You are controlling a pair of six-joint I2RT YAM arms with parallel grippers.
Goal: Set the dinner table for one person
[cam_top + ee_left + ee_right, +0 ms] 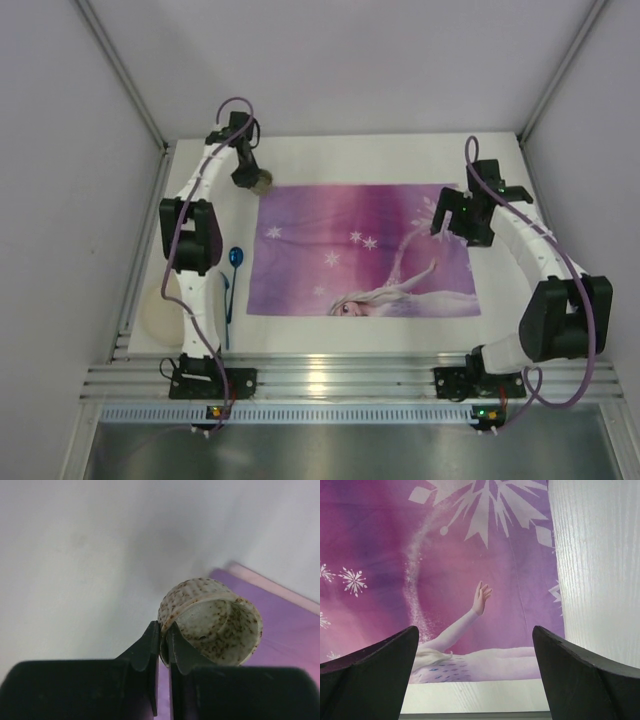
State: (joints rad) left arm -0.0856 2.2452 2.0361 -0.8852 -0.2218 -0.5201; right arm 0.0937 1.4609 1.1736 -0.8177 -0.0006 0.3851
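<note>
The white dinner table [350,155] carries a purple snowflake placemat [340,230] with a cartoon princess. My left gripper [247,178] is shut on the rim of a speckled cream cup [215,622], held tilted just off the placemat's far left corner; the cup also shows in the top view [260,181]. A blue spoon [233,270] lies left of the placemat, just right of the left arm. A cream plate [160,315] sits at the near left, partly hidden by the arm. My right gripper [447,215] is open and empty over the placemat's right end [470,570].
A ribbed aluminium rail [330,380] runs along the near edge with both arm bases on it. Grey panel walls enclose the table on the left, back and right. Bare white tabletop [595,570] shows right of the placemat.
</note>
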